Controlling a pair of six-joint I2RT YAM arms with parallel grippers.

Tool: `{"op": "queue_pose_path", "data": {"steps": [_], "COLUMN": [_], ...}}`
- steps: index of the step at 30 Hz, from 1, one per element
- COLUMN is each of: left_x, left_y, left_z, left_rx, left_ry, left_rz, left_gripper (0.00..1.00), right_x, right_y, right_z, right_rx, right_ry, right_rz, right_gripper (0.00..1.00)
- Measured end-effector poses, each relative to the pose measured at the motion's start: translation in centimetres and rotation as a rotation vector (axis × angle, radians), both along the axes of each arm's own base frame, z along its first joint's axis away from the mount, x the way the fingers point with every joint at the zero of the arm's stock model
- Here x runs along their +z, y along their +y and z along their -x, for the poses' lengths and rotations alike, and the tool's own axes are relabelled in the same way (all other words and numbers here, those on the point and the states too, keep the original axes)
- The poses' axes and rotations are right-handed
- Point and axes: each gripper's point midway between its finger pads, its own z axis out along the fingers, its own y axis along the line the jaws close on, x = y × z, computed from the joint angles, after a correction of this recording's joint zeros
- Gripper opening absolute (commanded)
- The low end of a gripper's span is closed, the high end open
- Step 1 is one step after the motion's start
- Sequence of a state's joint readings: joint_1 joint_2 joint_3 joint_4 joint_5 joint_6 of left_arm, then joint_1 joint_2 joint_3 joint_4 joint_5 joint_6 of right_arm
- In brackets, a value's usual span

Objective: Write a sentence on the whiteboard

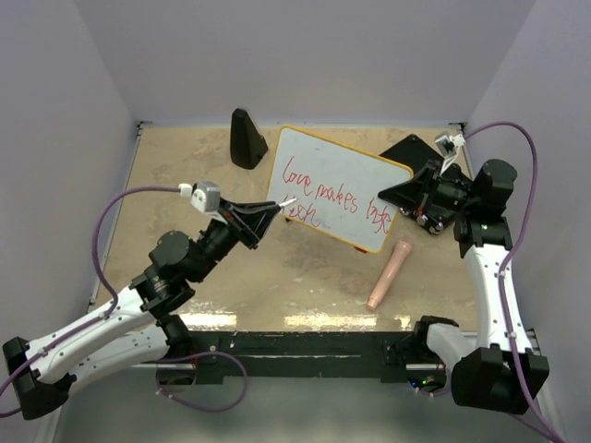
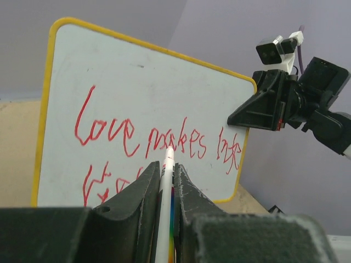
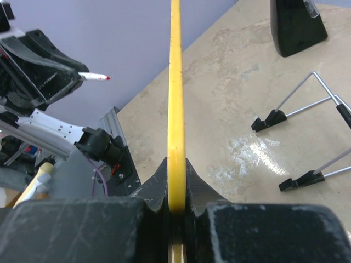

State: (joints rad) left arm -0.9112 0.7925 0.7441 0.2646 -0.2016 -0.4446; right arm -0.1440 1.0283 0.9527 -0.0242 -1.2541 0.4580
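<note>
Whiteboard (image 1: 337, 180) is being held up over the middle of the bench (image 1: 305, 277) in the top view, facing the left arm, and the right hand (image 1: 404, 196) is clamping its right-hand rim. The sentence (image 1: 328, 196) is running across it in red: one full line, with a second starting at the lower left. The left hand (image 1: 280, 208) is pinching a marker (image 1: 288, 203) whose tip is sitting at that second line. A pinkish stick (image 1: 390, 273) is lying on the bench just in front of the board.

In the left wrist view, the fingers are squeezing the marker barrel and the tip is pointing at the board under "makes". I cannot tell whether it is touching.

In the right wrist view, the yellow rim is rising straight out of the shut jaws. A wire stand (image 3: 307, 137) is lying apart on the bench, so I judge this one grip is steadying the board.

The risk is the push. Marker pressure far from that single edge grip could be swinging the board or slipping it, smearing strokes. The second line is also crowding the bottom rim.
</note>
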Motion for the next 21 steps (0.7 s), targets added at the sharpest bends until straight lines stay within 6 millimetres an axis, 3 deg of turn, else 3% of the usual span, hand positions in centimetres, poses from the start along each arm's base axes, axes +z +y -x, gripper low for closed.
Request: {"op": "queue_pose_path", "data": {"steps": [5, 8, 15, 21], "left_x": [-2.4, -2.3, -2.3, -3.5], "left_y": [1.8, 1.8, 0.2, -3.1], "left_z": [2.2, 2.9, 3.4, 4.5], "left_rx": [-0.037, -0.065, -0.139, -0.192], "left_ry": [0.027, 0.015, -0.033, -0.104], "left_rz": [0.052, 0.061, 0.032, -0.064], "left_gripper": [0.00, 0.00, 0.00, 0.00], "right_x": [0.2, 0.2, -0.1, -0.2], "right_y": [-0.8, -1.2, -1.4, -1.6], "right_z": [0.7, 0.7, 1.0, 0.8], "right_rx": [-0.031, -0.048, -0.061, -0.077], "right_ry": [-0.013, -0.014, 0.004, 0.025], "right_rz": [-0.011, -0.017, -0.039, -0.062], "right_gripper": [0.00, 0.00, 0.00, 0.00]}}
